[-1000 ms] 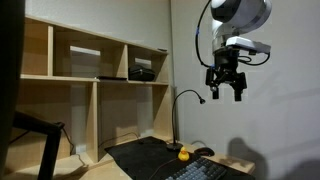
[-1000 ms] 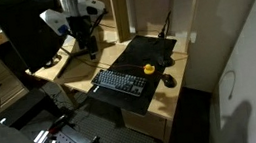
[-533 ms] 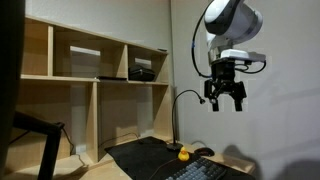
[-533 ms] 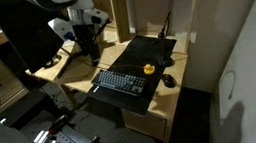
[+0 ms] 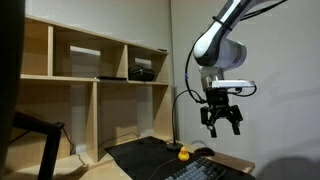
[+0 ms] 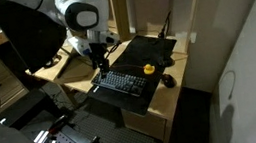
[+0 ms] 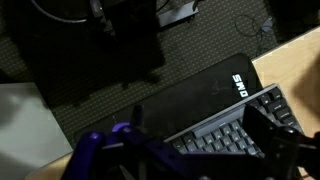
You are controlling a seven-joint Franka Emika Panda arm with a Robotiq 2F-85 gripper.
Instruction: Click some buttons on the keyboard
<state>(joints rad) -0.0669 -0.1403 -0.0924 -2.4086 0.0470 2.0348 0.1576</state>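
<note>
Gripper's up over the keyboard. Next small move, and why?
Probably lower the gripper straight down toward the keyboard. In both exterior views it hangs well above it, touching nothing, jaws open. The wrist view shows the buttons lying below it. Shutting the jaws on the way might give a narrower tip for pressing single keys.

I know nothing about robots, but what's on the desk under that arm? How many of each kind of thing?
Keyboard: 1
Black desk mat: 1
Small yellow object: 1
Black mouse: 1
Gooseneck stand: 1
Total: 5
</note>
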